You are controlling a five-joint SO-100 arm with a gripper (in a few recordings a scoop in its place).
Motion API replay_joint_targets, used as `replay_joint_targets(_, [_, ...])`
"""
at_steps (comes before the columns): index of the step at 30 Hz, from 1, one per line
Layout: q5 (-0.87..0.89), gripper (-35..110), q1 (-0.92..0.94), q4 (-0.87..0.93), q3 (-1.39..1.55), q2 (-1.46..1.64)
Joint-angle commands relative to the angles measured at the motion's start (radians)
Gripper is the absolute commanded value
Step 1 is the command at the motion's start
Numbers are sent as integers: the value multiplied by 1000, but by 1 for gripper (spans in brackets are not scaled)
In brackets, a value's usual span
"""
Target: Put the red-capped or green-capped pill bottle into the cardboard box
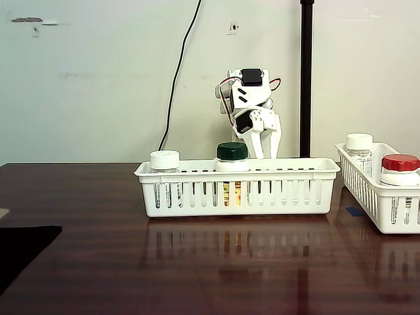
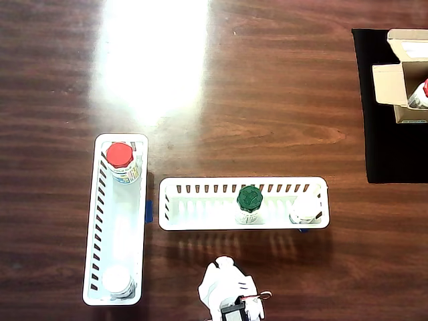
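While the dark wooden table (image 1: pixel 85 197) lies mostly bare, two white slotted baskets sit on it. In the fixed view the long basket (image 1: pixel 237 187) stands crosswise at centre, holding a white-capped bottle (image 1: pixel 165 161) at its left end and a green-capped bottle (image 1: pixel 231 157) near the middle. The second basket (image 1: pixel 374 190) runs off the right edge, with another white-capped bottle (image 1: pixel 359 146) at its far end and the red-capped pill bottle (image 1: pixel 399 169) upright at its near end.

In the overhead view the sides are reversed — the red-capped pill bottle (image 2: pixel 120 159) stands at the far end of the left-hand basket (image 2: pixel 115 221), well apart from the cardboard box (image 2: pixel 401 77) at the upper right edge. The box rests on a black mat (image 2: pixel 388 134), flaps open, with a bit of white and red showing inside at the frame edge; too cropped to identify.

The long basket sits between the arm and the open table. A black cable (image 1: pixel 180 72) and a black pole (image 1: pixel 306 79) rise against the wall behind.

The gripper (image 1: pixel 266 147) points down behind the long basket, just right of the green cap — it holds nothing; whether its fingers are spread or closed cannot be told. The white arm (image 1: pixel 246 98) is folded up compactly over its base, at the near table edge in the overhead view (image 2: pixel 231 294).
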Motion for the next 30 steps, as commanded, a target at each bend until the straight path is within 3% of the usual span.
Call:
replay_joint_targets(1, [-54, 2, -44, 11, -2, 86])
replay_joint_targets(30, [-204, 2, -44, 11, -2, 86])
